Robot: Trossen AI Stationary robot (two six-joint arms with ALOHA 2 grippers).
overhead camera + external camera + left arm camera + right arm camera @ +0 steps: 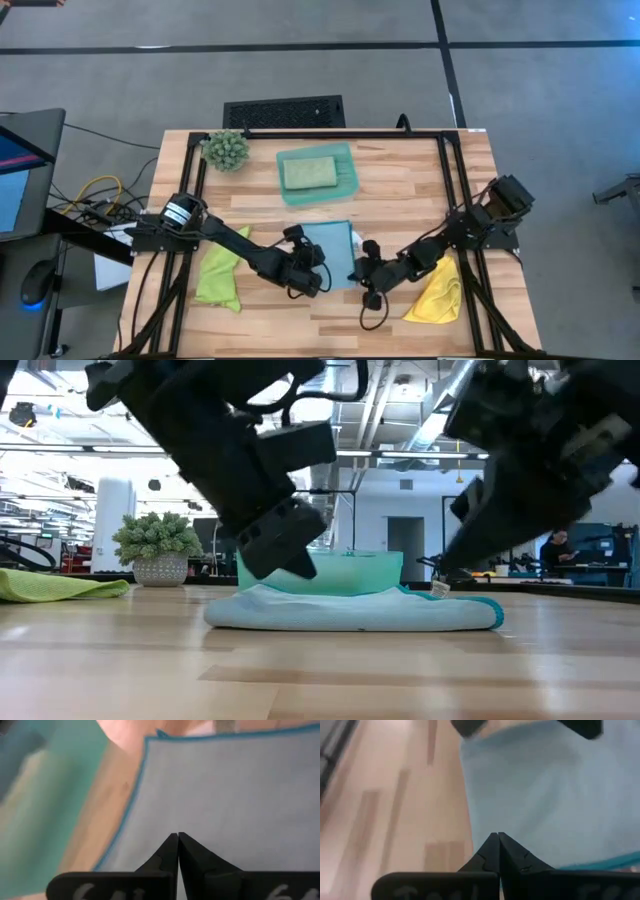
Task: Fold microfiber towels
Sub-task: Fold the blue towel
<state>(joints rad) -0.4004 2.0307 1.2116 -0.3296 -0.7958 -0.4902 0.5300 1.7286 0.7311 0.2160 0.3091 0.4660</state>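
Four microfiber towels lay on the desk [400, 190]: one light blue towel [328, 252] flat at the centre, one lime green towel [218, 278] at about eight o'clock from it, one yellow towel [437, 293] at about four o'clock, and one pale sage towel [309, 172] folded inside the single teal tray [345, 185] at twelve o'clock. The left gripper [312, 283] hovered at the blue towel's nine o'clock edge and the right gripper [357, 270] at its four o'clock edge, each with fingers clenched together on nothing. One spiky plant ball [226, 149] stood at about ten o'clock, well apart.
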